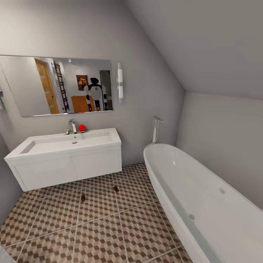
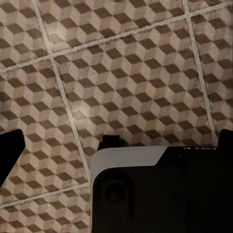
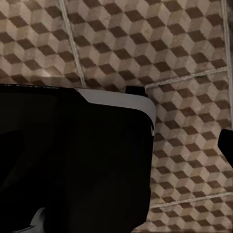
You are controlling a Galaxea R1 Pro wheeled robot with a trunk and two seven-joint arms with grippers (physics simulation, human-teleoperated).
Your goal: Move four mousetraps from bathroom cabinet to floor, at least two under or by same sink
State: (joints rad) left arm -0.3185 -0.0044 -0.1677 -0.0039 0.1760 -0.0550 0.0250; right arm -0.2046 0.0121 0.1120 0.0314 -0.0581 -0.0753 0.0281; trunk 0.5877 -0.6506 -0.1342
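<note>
A sloped-ceiling bathroom with the cube-patterned bathroom floor (image 1: 98,226) spreading below. The white bathtub (image 1: 204,204) fills the 4 o'clock side; the sink (image 1: 65,143) on its white vanity sits at 9 o'clock under a mirror (image 1: 58,86). Two mousetraps lie on tiles just before the vanity, one (image 1: 83,197) at 7 o'clock, another (image 1: 116,189) near centre. The left hand (image 2: 116,141) and right hand (image 3: 179,111) are both open.

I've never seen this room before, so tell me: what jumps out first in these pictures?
The big white oval bathtub fills the head view's right side, under a sloping ceiling. On the left, the sink tops a white vanity below a wide mirror that reflects the robot. The cube-patterned bathroom floor lies between, with two small dark mousetraps in front of the vanity.
</note>
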